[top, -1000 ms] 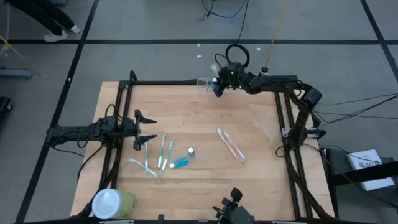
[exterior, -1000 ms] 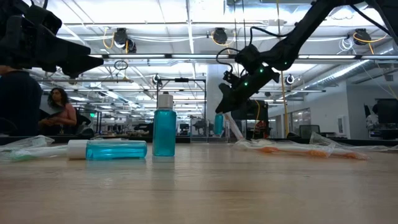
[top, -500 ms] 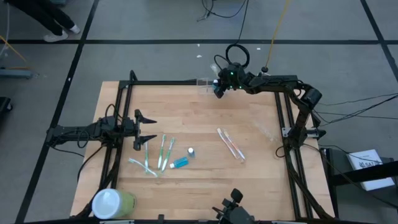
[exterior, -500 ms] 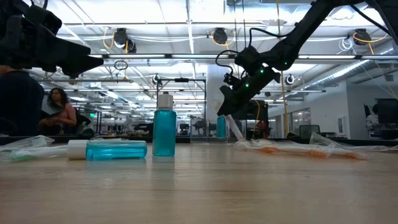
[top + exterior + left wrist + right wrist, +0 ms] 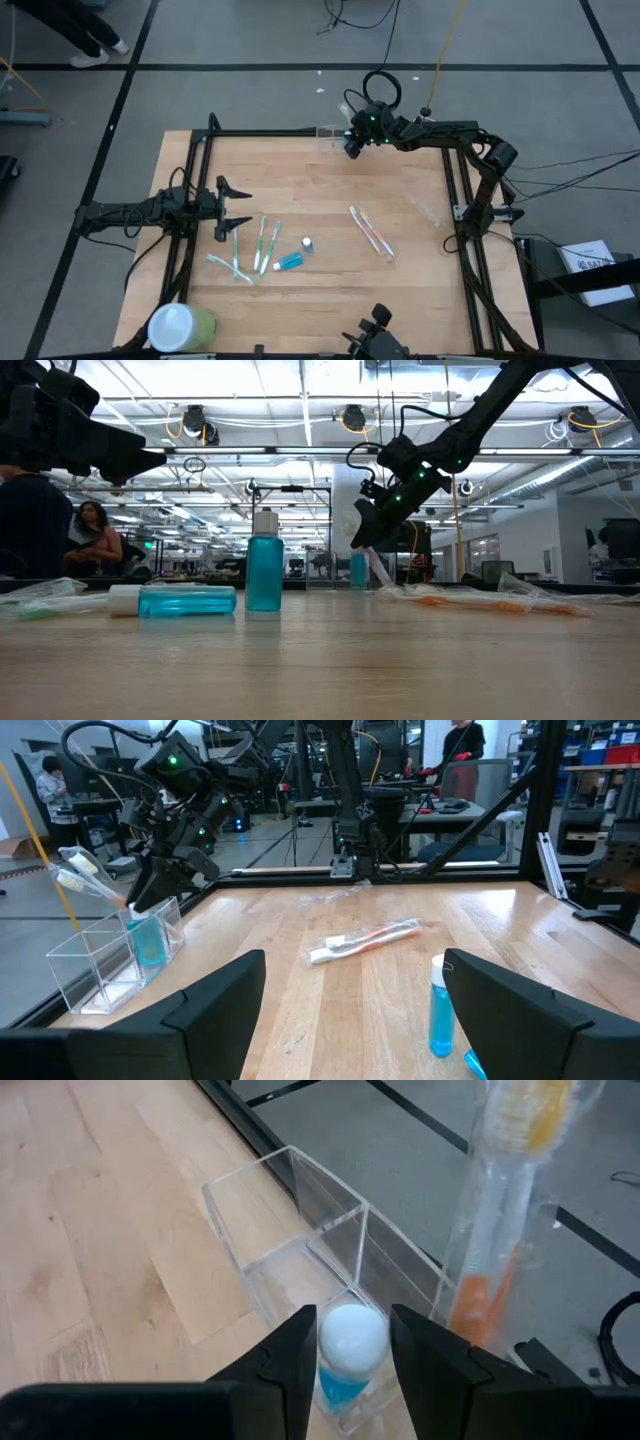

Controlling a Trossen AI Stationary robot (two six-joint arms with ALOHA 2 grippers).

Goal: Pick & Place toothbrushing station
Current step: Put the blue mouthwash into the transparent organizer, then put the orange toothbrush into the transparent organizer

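The clear toothbrushing station [image 5: 290, 1220] stands at the table's far edge [image 5: 328, 132], also seen in the left wrist view [image 5: 100, 955]. A packaged toothbrush [image 5: 500, 1200] leans upright in it. A small blue bottle with a white cap [image 5: 352, 1338] stands in one compartment [image 5: 148, 942]. My right gripper [image 5: 352, 1312] hovers over it, slanting down, its fingers close on either side of the cap with a thin gap showing. My left gripper [image 5: 235, 208] waits open at the table's left side.
Packaged toothbrushes lie mid-table [image 5: 372, 232] and at the near left [image 5: 250, 250]. An upright blue bottle [image 5: 307, 243] and a lying blue tube [image 5: 289, 262] are beside them. A white-lidded green cylinder [image 5: 180, 326] stands at the near left corner. A black frame rail [image 5: 270, 133] runs along the far edge.
The small blue bottle under my right gripper has sunk a little toward the table in the low view. The gripper itself has stayed over the station.
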